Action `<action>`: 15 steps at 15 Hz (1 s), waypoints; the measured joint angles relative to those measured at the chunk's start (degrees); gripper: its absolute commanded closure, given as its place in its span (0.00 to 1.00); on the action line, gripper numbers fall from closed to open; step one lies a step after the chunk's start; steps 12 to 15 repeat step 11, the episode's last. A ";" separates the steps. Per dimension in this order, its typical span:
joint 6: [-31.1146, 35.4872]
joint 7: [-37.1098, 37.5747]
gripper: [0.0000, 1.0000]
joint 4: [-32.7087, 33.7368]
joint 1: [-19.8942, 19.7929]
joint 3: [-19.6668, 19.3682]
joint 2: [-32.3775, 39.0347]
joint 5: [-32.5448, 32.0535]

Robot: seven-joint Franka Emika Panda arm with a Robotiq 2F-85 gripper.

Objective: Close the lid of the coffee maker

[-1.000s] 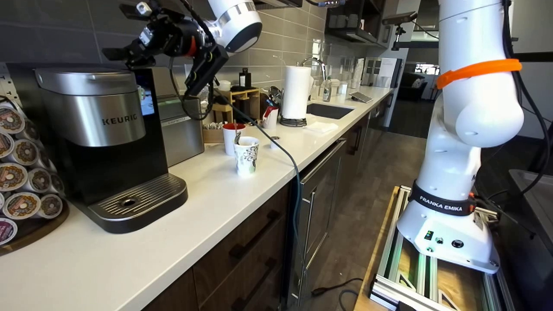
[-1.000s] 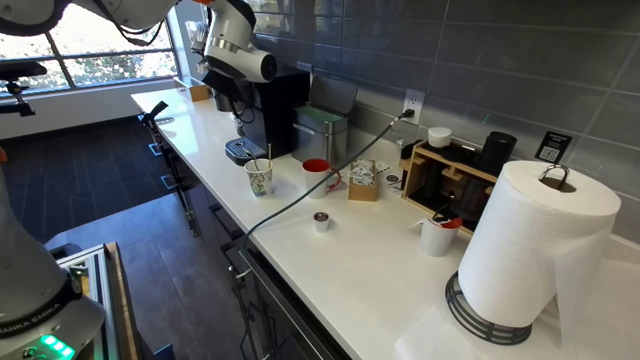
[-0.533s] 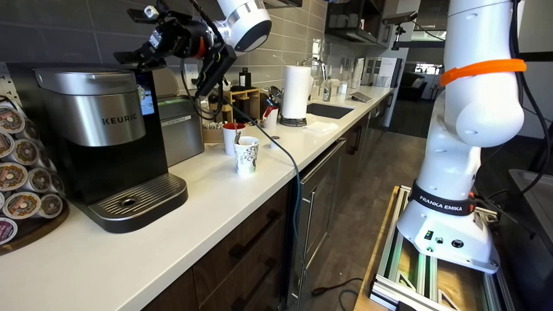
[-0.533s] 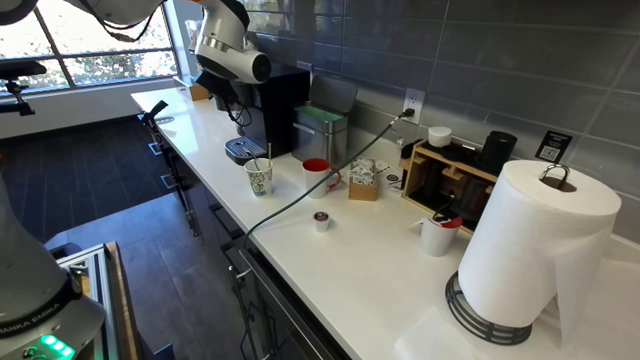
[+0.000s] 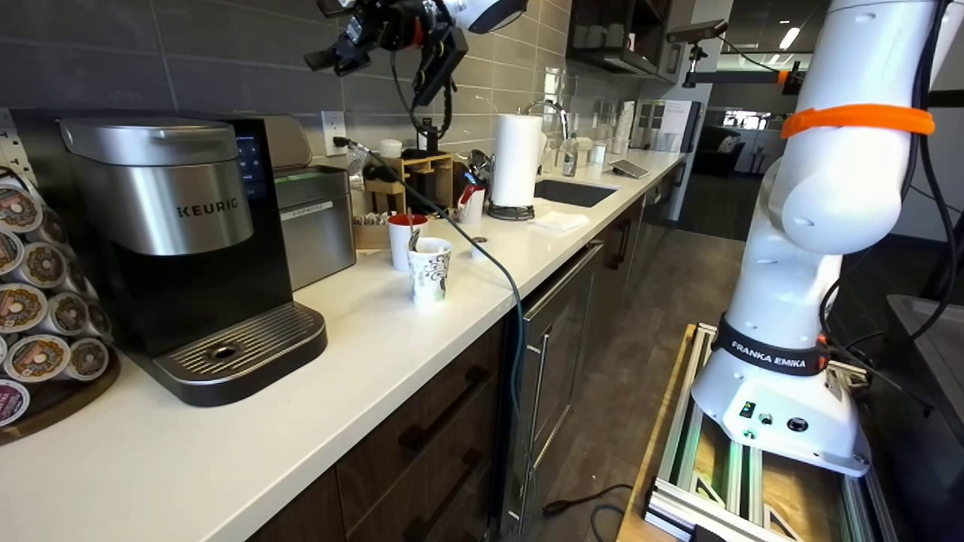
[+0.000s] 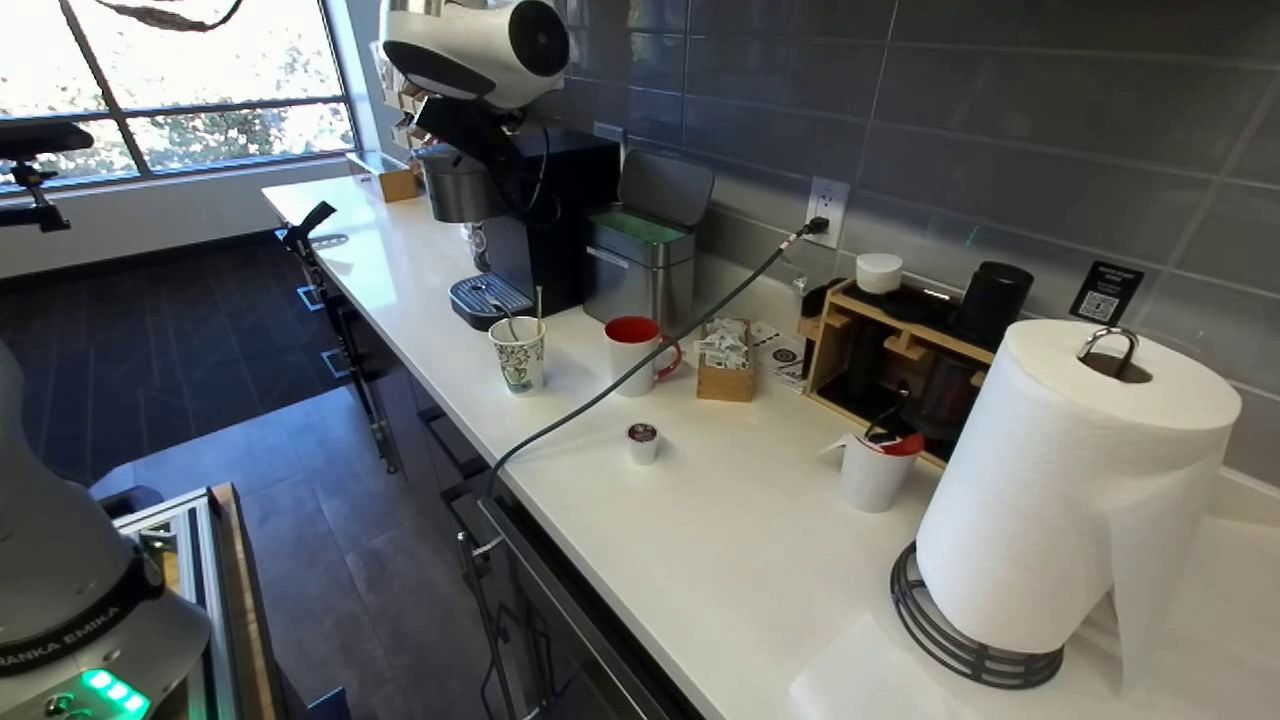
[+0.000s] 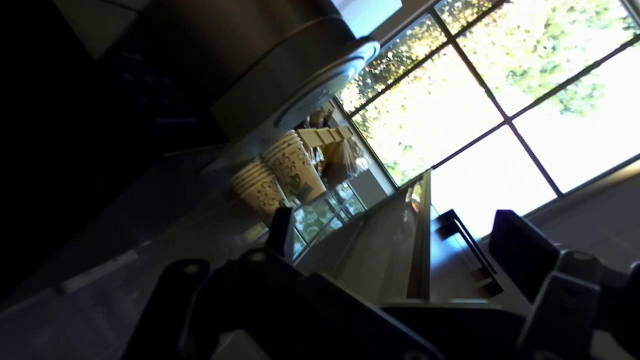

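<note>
The lid looks fully down on the coffee maker, though whether it has latched is too fine to tell; left unlatched, it could lift. The jaws stand well spread, holding nothing, higher than the lid and apart. Dropping low could hook the power cord slung over the counter and topple the paper cup near it; the red-rimmed mug and metal bin also crowd that side.

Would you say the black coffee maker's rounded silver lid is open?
No, the lid lies flat atop the coffee maker in an exterior view.
</note>
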 measured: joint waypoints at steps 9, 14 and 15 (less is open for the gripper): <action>-1.08 24.97 0.00 -17.10 -2.49 -0.69 -19.78 -19.09; -1.04 28.72 0.00 -20.87 -2.60 -0.68 -24.36 -20.41; -1.04 28.72 0.00 -20.87 -2.60 -0.68 -24.36 -20.41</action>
